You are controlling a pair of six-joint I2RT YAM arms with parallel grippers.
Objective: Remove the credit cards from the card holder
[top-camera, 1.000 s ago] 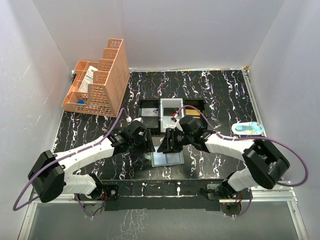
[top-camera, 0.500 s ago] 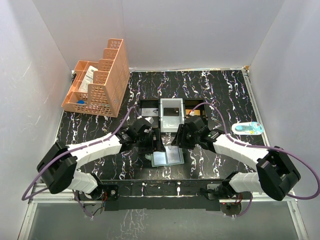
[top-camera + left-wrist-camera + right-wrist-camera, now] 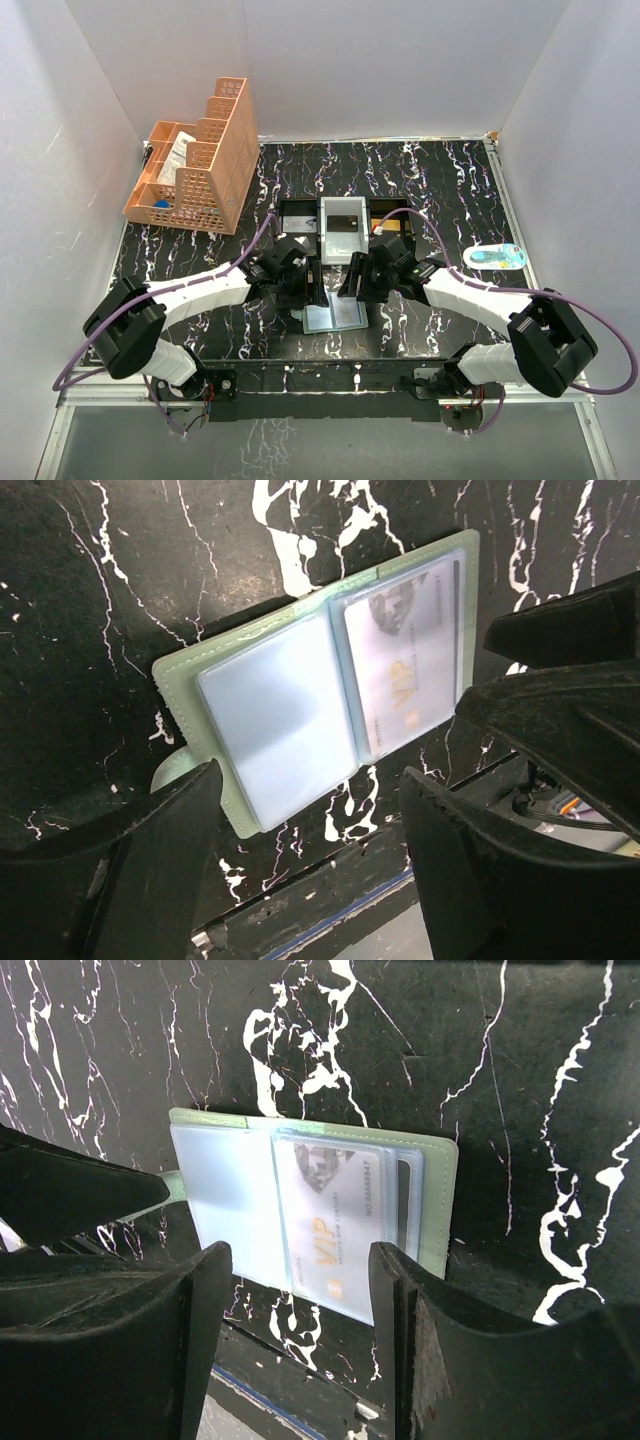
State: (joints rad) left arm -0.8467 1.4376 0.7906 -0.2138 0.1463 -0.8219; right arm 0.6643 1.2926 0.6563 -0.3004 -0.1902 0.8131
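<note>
1. The card holder (image 3: 300, 695) lies open and flat on the tabletop (image 3: 100, 600), directly beneath both claws, with its glossy panels turned up.
2. The left claw (image 3: 310, 810) is held with its jaws apart and nothing between them. The right claw (image 3: 300, 1270) is likewise spread and empty. No contact with the holder can be made out.
3. One card (image 3: 335, 1225), printed "VIP", is seen in the panel on the right claw's side. The panel on the left claw's side looks empty.
4. The step in hand is judged to be getting hold of that card. It is probably best done with the empty panel pinned down by the left claw, so that the holder is not dragged along.
5. The card's free edge would then be nipped by the right claw and drawn out along the sleeve rather than lifted upward. Only a shallow pinch is likely to be possible, and slipping on the shiny plastic is to be expected.
6. Which edge of the sleeve is open cannot be told, so the direction of the pull remains uncertain.
7. The card's print is shown only by the wrist views. From above, the holder is seen merely as a pale patch half hidden under the claws.
8. Only the top view shows the tray (image 3: 322, 212) just beyond the claws and the orange organiser (image 3: 200, 160) well off past the left claw.
</note>
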